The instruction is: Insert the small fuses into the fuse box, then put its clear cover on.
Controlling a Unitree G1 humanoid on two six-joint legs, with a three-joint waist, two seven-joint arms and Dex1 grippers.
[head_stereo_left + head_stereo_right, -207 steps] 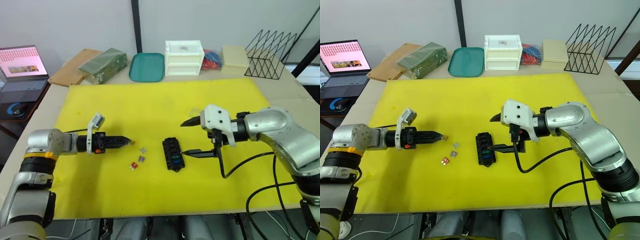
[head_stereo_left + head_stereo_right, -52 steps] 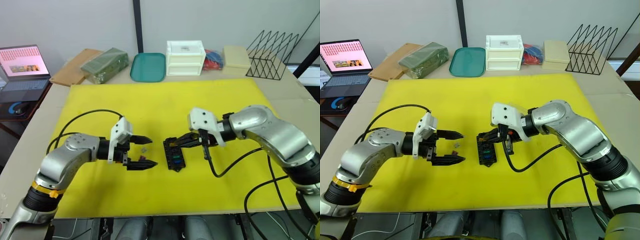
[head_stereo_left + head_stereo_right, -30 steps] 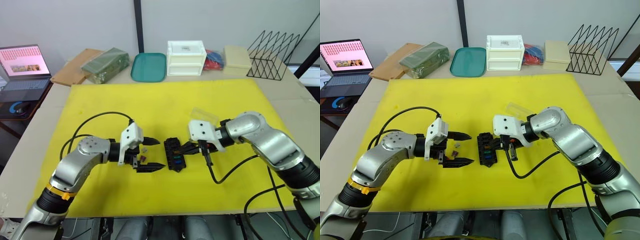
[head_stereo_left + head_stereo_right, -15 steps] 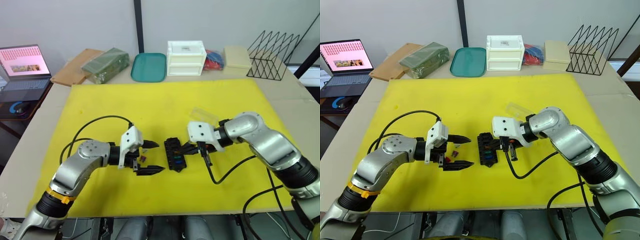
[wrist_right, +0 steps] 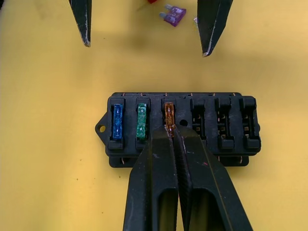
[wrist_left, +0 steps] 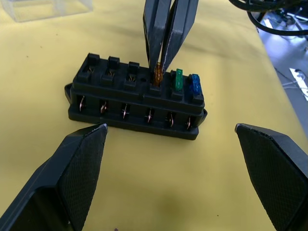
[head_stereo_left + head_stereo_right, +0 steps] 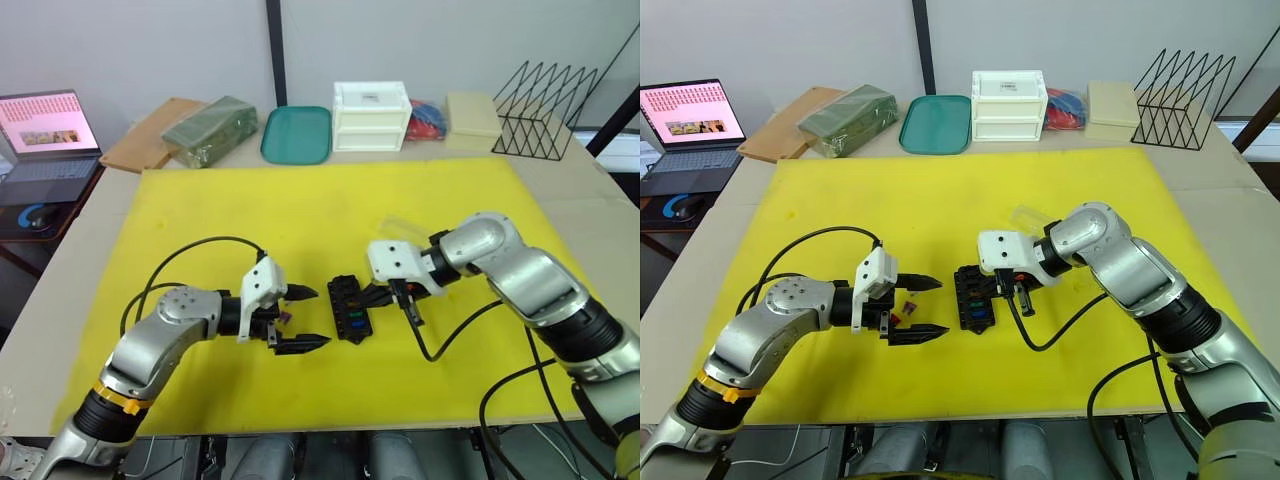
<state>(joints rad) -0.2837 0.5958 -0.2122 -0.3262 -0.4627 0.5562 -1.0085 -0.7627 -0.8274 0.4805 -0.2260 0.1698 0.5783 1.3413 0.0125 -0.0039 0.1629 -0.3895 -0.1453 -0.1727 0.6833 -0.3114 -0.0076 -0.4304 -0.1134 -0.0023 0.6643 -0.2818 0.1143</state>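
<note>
Right gripper (image 5: 171, 132), jaws pinched on the brown fuse (image 5: 168, 111), now seats it third in the fuse box (image 5: 180, 129). Left gripper (image 7: 304, 318), advanced, waits wide open, empty. Three fuses remain.

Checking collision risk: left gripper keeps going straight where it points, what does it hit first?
Most likely the fuse box: it sits directly ahead of the left gripper, between its open jaws. The right gripper, shut on the brown fuse, comes just behind. Depth is uncertain.
</note>
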